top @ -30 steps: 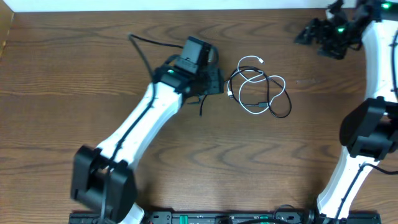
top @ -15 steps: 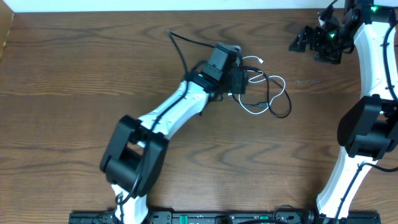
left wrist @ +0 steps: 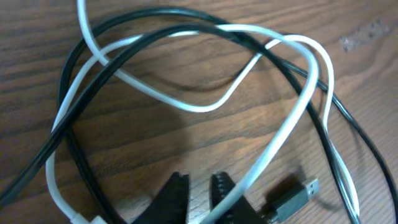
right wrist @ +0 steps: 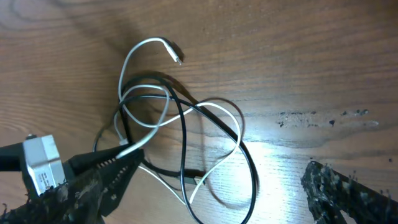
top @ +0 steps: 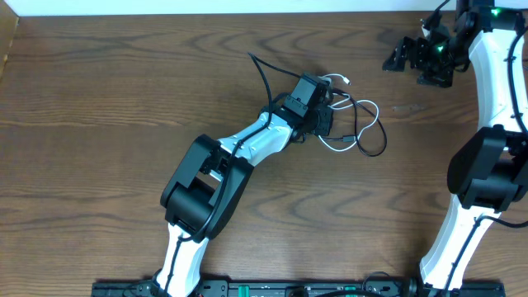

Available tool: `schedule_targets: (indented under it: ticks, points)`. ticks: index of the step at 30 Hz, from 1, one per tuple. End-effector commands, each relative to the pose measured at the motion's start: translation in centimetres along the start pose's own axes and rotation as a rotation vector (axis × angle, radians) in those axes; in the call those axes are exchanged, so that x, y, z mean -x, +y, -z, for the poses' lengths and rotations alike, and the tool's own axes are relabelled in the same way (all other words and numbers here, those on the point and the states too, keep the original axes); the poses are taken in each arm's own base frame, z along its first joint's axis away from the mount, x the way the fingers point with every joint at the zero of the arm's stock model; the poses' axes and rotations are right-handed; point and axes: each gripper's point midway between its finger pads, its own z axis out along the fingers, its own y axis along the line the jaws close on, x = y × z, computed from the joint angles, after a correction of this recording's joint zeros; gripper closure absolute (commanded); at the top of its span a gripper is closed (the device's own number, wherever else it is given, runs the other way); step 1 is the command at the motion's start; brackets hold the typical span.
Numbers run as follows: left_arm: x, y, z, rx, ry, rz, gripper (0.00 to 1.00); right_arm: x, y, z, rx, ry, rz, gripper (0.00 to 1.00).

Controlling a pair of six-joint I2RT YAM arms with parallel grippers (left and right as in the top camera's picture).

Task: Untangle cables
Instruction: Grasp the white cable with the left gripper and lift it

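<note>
Cables: a thin white rubber-jacketed cord and thin black cords are looped through each other. They lie flat on the brown wood-grain table, near the far edge, right of centre.
Left gripper: at the tangle's left side. Jaws nearly together, closing, the white cord between them.
Right gripper: by the far right corner, well apart from the cords. Jaws look spread and empty.
Step (judged): gripping the white cord.
Technique: pinch one cord only and draw it along its loop. The jackets look slick, so grip near the dark metal-tipped plug.
</note>
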Motion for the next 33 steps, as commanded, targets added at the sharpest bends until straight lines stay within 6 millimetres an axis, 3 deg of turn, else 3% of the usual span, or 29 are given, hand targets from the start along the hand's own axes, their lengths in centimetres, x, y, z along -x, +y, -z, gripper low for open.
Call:
schedule_targets:
  ticks: [1,5,6,12,15,21,25,30,33]
  points:
    - [2.0,-1.1,2.8,-0.015,-0.044,-0.001,0.92,-0.7,0.7,-0.8,0.002,0.024,0.03,0.01]
    - [4.9,-3.6,8.7,-0.048,-0.127,-0.02,0.92,-1.2,1.3,-1.9,0.005,0.041,0.05,0.01]
    - [6.2,-4.9,12.1,-0.066,-0.173,-0.031,0.92,-1.2,1.6,-2.4,0.008,0.04,0.062,0.02]
    - [8.8,-8.0,21.2,-0.127,-0.324,-0.065,0.92,-1.3,3.2,-3.3,0.02,0.037,0.105,0.05]
    - [9.7,-9.0,24.4,-0.146,-0.394,-0.079,0.92,-1.6,3.9,-3.6,0.023,0.045,0.14,0.05]
    - [12.6,-9.0,30.4,-0.131,-0.582,-0.078,0.93,-2.0,5.1,-4.1,0.029,0.056,0.202,0.06]
    - [14.2,-9.8,36.0,-0.183,-0.724,-0.053,0.92,-2.1,5.6,-4.4,0.032,0.055,0.226,0.07]
    - [14.7,-11.5,42.4,-0.248,-0.88,-0.08,0.92,-2.2,6.2,-4.5,0.045,0.056,0.256,0.08]
    - [14.6,-11.9,44.2,-0.264,-0.917,-0.088,0.92,-2.5,7.4,-4.5,0.11,0.062,0.297,0.11]
